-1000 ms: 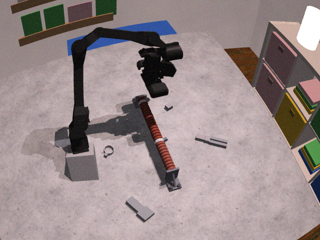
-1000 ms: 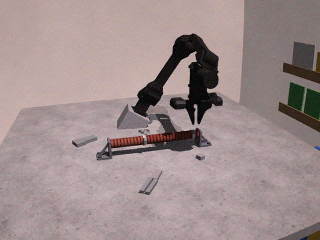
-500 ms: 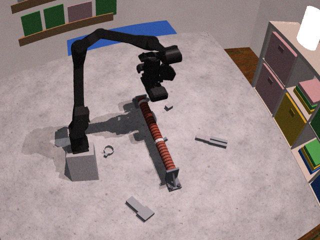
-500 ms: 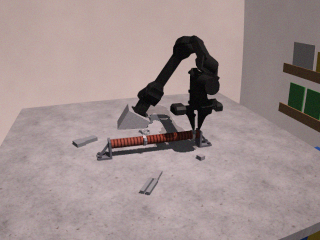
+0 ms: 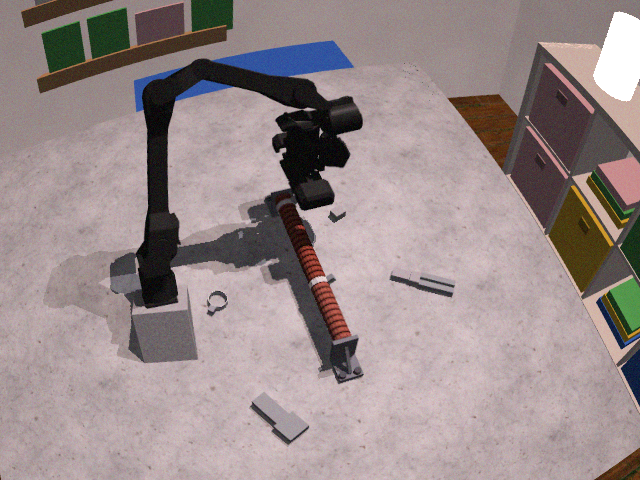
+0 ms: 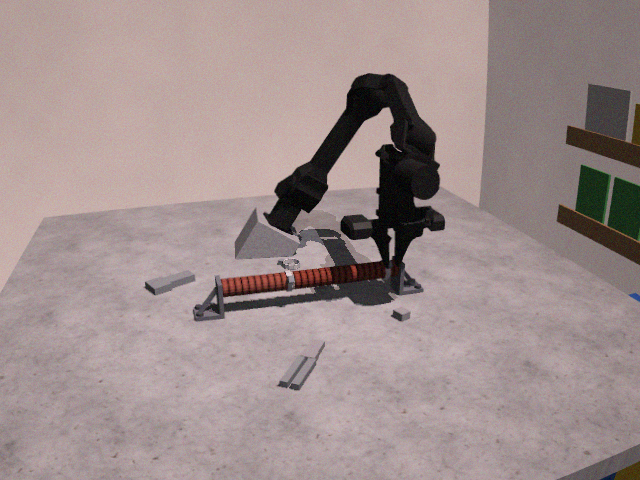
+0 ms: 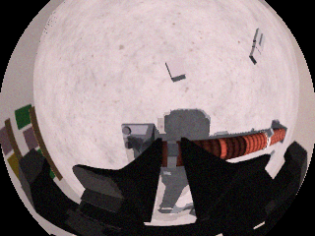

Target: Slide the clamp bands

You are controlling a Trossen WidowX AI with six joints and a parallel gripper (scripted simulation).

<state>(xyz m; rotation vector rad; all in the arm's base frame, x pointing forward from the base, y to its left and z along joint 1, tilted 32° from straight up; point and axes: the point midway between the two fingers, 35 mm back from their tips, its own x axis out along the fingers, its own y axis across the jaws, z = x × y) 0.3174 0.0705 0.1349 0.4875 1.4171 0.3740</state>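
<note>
Jaws [image 5: 292,191] [image 6: 391,264] slightly parted, astride one steel band [image 5: 284,203] [image 6: 388,272] [image 7: 172,153] on the hose [image 5: 311,262] [image 6: 315,276] [image 7: 253,143].

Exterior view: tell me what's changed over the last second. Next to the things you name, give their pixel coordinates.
The gripper [image 5: 289,193] [image 6: 392,262] [image 7: 171,142] has come down; its fingertips, first above the hose [image 5: 312,263] [image 6: 258,283] [image 7: 253,143], now stand either side of the band at its bracketed far end, not clearly gripping it. The middle band [image 5: 317,281] [image 6: 290,280] and loose ring [image 5: 217,300] [image 6: 291,264] stayed put.
</note>
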